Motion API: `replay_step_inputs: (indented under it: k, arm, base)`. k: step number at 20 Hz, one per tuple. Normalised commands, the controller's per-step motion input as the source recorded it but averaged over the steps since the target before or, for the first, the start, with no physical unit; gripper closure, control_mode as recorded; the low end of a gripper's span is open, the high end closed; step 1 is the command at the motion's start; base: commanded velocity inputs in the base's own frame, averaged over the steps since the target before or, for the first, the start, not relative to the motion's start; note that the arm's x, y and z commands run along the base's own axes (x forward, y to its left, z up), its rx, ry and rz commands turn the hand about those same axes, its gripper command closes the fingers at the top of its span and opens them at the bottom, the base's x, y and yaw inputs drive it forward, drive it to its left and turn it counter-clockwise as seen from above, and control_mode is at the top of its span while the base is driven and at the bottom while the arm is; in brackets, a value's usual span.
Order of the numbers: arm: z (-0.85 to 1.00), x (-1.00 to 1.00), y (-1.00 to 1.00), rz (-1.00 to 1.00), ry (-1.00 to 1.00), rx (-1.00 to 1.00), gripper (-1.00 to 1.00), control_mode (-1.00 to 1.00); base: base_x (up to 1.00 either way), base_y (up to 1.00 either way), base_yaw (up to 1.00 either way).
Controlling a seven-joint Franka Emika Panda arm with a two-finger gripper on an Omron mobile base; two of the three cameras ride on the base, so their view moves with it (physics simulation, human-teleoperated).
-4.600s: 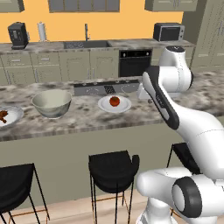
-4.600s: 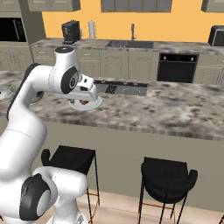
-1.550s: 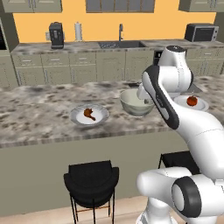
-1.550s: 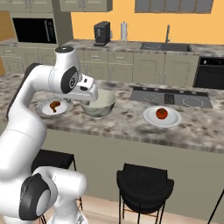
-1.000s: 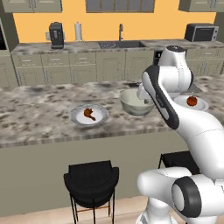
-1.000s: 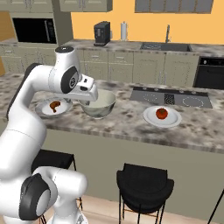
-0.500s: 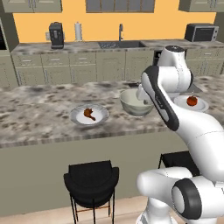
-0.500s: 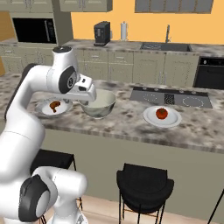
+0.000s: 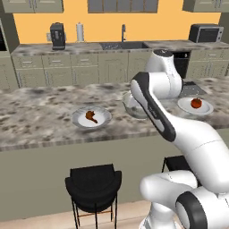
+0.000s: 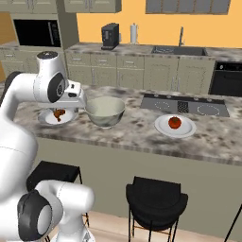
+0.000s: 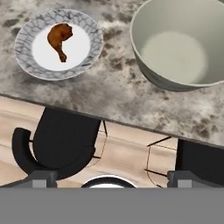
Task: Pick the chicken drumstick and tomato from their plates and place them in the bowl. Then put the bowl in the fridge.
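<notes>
— Where do you see the task's things, taking the bowl [image 10: 105,111] as your mark?

— You have the bowl standing upright on the table [image 10: 142,130], nothing inside it. In the right base view, the chicken drumstick [image 10: 59,114] lies on its plate [image 10: 49,118] just to the left of the bowl, plate and bowl near each other but apart. To the right of the bowl, well apart from it, the tomato [image 10: 175,123] sits in the middle of the second plate [image 10: 186,129], beside the dark cooktop [image 10: 185,105].

— And the end effector?

— You find the end effector [image 11: 107,176] above the table's near edge, on the drumstick side of the bowl. In the hand view its two finger tips [image 11: 40,176] stand wide apart with nothing between them, over a black stool [image 11: 59,142] and the wooden floor [image 11: 127,155]. From there the bowl sits at upper right and the drumstick's plate at upper left.
</notes>
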Motion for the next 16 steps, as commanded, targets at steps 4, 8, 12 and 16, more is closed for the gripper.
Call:
replay_step_inputs:
  k: [4, 8, 12, 16]
  arm:
    - [-0.14, 0.22, 0.63, 0.33, 0.0, -0.01, -1.0, -1.0]
    - [-0.26, 0.37, 0.59, 0.23, 0.01, -0.03, -1.0, -1.0]
    - [-0.34, 0.52, 0.51, 0.15, 0.14, -0.06, -1.0, -1.0]
    - [-0.31, 0.58, 0.55, 0.05, 0.24, -0.13, -1.0, -1.0]
  base:
    - [0.0, 0.0, 0.0]
    - [0.0, 0.0, 0.0]
    - [0.0, 0.0, 0.0]
    - [0.0, 0.0, 0.0]
